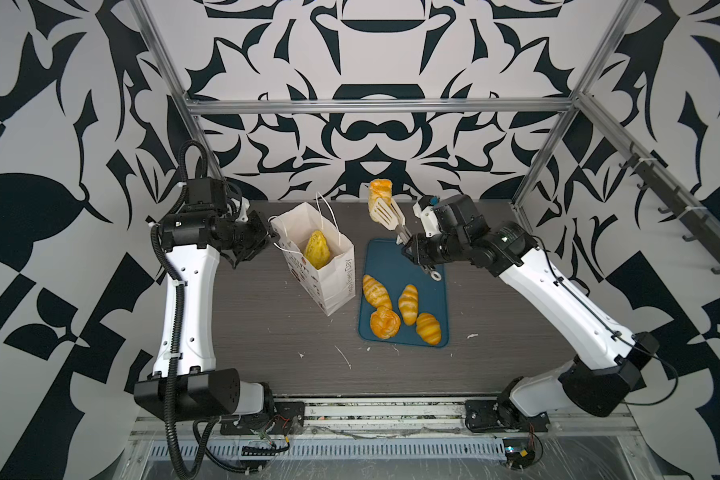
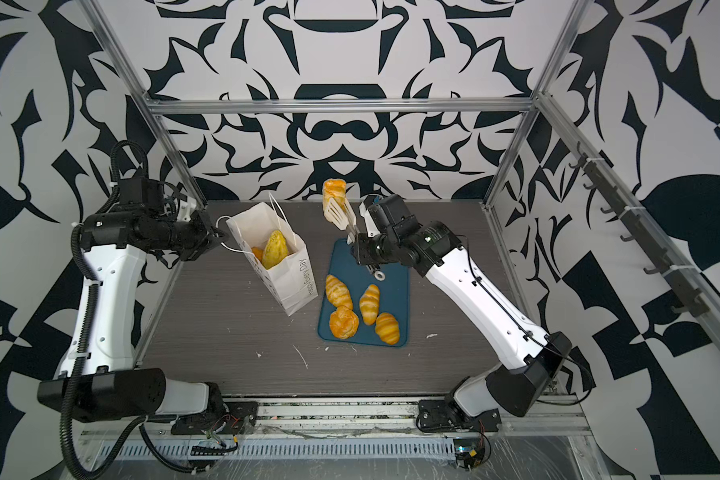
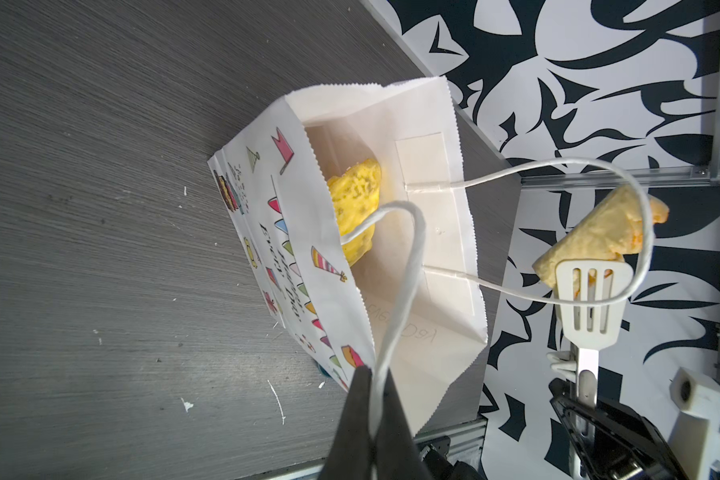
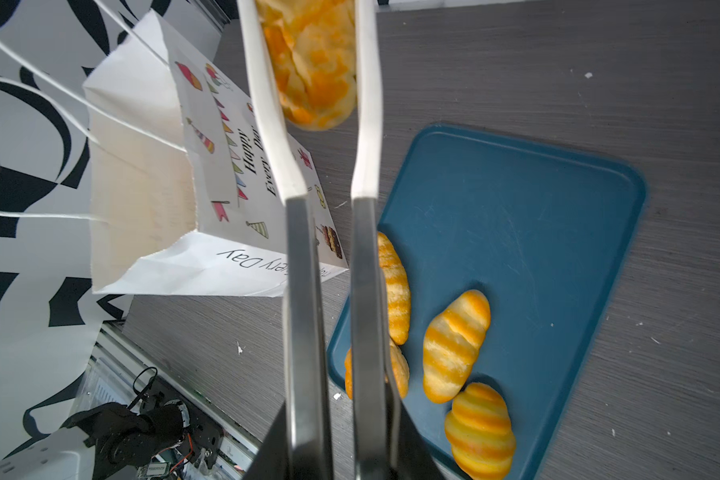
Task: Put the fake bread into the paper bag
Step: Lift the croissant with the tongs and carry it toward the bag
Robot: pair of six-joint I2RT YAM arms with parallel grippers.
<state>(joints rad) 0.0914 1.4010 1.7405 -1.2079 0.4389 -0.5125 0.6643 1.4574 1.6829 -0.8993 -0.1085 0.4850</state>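
Observation:
The white paper bag (image 1: 335, 274) (image 2: 294, 286) stands open on the table, a yellow loaf of fake bread (image 1: 316, 249) (image 3: 354, 199) inside it. My left gripper (image 1: 273, 241) (image 3: 371, 374) is shut on the bag's cord handle (image 3: 404, 266) at the bag's left rim. My right gripper (image 1: 408, 249) (image 4: 341, 436) is shut on the tongs (image 1: 385, 216) (image 4: 304, 291). These pinch a golden pastry (image 1: 380, 191) (image 4: 312, 62) in the air, right of the bag's mouth and behind the tray. Three croissants (image 1: 376, 291) (image 1: 408, 304) (image 1: 428, 328) and a round bun (image 1: 385, 323) lie on the teal tray (image 1: 408, 270).
The tray (image 2: 395, 299) lies just right of the bag, nearly touching its base. A metal frame post (image 1: 171, 79) rises behind the left arm, another (image 1: 558, 124) at the back right. White scraps (image 1: 344, 357) dot the table's front.

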